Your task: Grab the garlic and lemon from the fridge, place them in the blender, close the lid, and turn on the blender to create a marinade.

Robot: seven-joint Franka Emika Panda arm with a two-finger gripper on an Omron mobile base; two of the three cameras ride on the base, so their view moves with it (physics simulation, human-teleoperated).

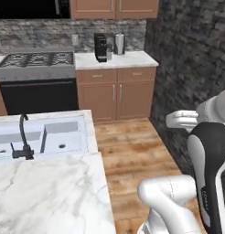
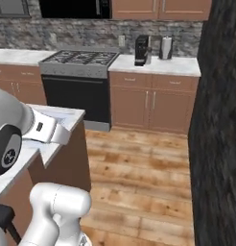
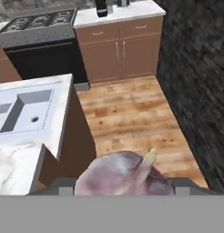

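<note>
In the hand view the garlic (image 3: 125, 175), a pale pinkish-purple bulb with a pointed tip, sits between my two dark fingertips (image 3: 63, 185) at the bottom. My gripper (image 3: 123, 187) is shut on the garlic and holds it above the wooden floor (image 3: 127, 113), beside the island counter. The lemon, fridge, blender and lid are out of view.
A marble island (image 1: 50, 192) with a sink (image 1: 45, 137) and black faucet (image 1: 24, 137) lies to the left. A dark stone wall (image 1: 192, 55) rises on the right. Across the floor stand a stove (image 1: 39, 64) and a counter (image 1: 132, 59) bearing a black appliance (image 1: 100, 47) and a metal canister (image 1: 119, 43).
</note>
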